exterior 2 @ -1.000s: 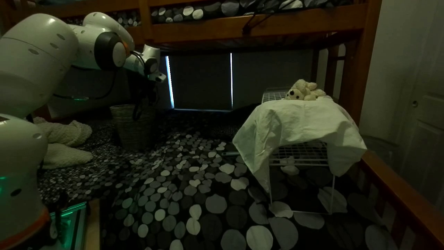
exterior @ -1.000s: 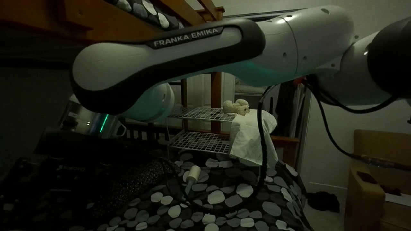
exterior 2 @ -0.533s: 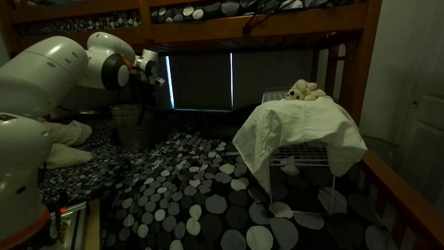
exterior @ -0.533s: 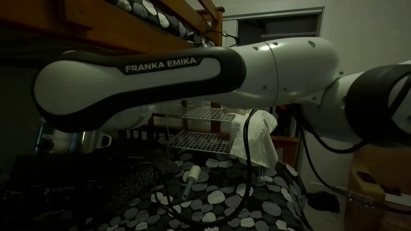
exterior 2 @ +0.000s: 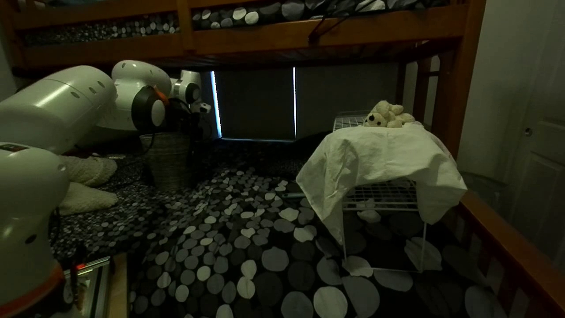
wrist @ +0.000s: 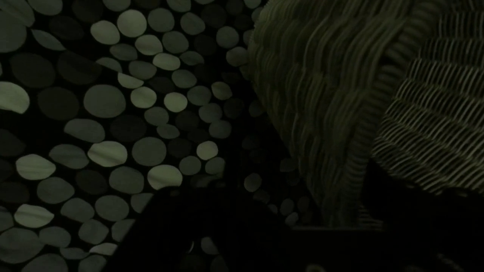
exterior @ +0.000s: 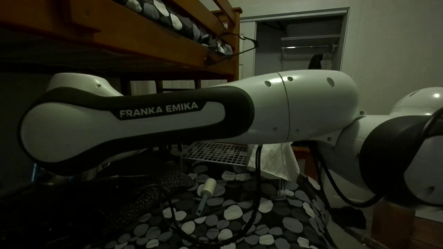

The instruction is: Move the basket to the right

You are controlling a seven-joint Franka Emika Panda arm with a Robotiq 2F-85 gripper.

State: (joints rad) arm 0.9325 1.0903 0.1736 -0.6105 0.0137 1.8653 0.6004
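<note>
A grey-brown woven basket (exterior 2: 167, 163) stands upright on the dotted bedspread in an exterior view, below the arm. In the wrist view the basket (wrist: 321, 83) fills the upper right, with its rim and inner wall showing. My gripper (wrist: 297, 177) comes in from the bottom of the wrist view, very dark. Its fingers stand wide apart. The right one is on the inner side of the rim; the left one is outside the basket, with bedspread between it and the wall. The jaws are open around the wall, not closed on it. In an exterior view the fingers are lost in shadow.
A white wire rack (exterior 2: 379, 203) with a white cloth (exterior 2: 384, 150) and a plush toy (exterior 2: 386, 115) stands at the right. A cream knitted blanket (exterior 2: 88, 183) lies left of the basket. A lint roller (exterior: 207, 192) lies on the bed. The upper bunk's wooden rail (exterior 2: 326, 33) runs overhead.
The arm has come down over the last second, bringing the gripper lower at the basket's rim. The basket stays in about the same place.
</note>
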